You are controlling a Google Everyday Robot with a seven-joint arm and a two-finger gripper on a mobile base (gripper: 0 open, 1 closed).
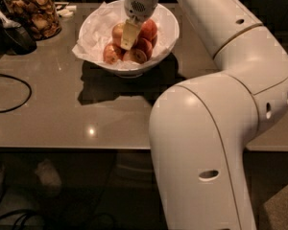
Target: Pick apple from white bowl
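The white bowl (165,20) stands at the back of the grey table, lined with crumpled white paper and holding several apples. The apple (117,32), yellowish with a reddish blush, lies at the back left of the pile, partly hidden by the gripper. My gripper (127,45) reaches down into the bowl from above, its tip among the apples, right beside this apple and against a red apple (145,47). Other red apples lie at the back right (150,29) and front left (112,54).
A glass jar of brown snacks (33,13) stands at the back left beside a dark object (12,35). A black cable (9,92) loops over the table's left side. My white arm (216,128) fills the right foreground. The table's front edge runs across the middle.
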